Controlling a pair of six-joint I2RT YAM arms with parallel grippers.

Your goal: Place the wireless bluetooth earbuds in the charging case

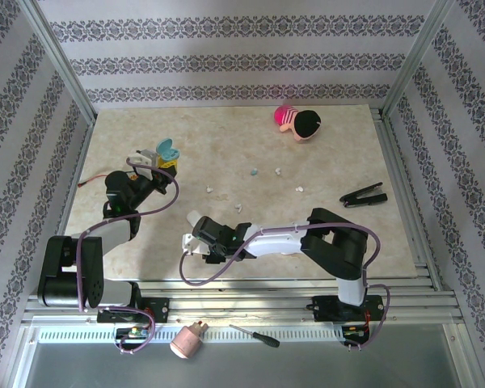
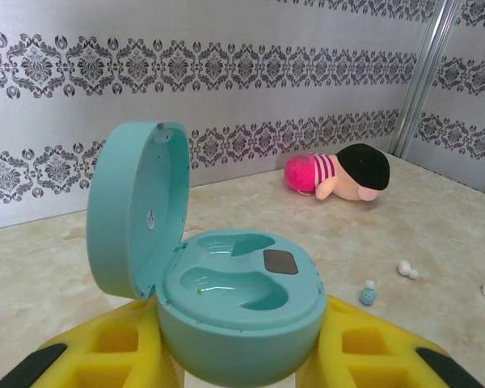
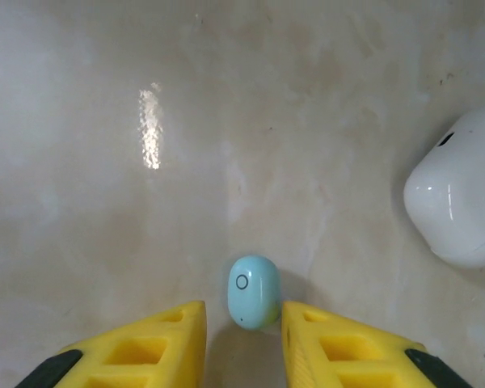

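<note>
My left gripper (image 2: 241, 343) is shut on a teal charging case (image 2: 234, 299), held off the table with its lid (image 2: 137, 206) up and both wells empty; from above the case (image 1: 168, 151) is at the left. My right gripper (image 3: 243, 327) points down at the table, open, its yellow fingers (image 3: 158, 343) on either side of a light blue earbud (image 3: 253, 292). There is a clear gap on the left, and the earbud is close to the right finger. More wireless bluetooth earbuds lie mid-table: a light blue one (image 1: 255, 171) and white ones (image 1: 278, 170) (image 1: 210, 189).
A white closed case (image 3: 461, 198) lies just behind my right gripper (image 1: 196, 234). A pink and black plush doll (image 1: 298, 121) sits at the back. A black clip (image 1: 364, 195) lies at the right. A screwdriver (image 1: 255, 335) rests on the front rail.
</note>
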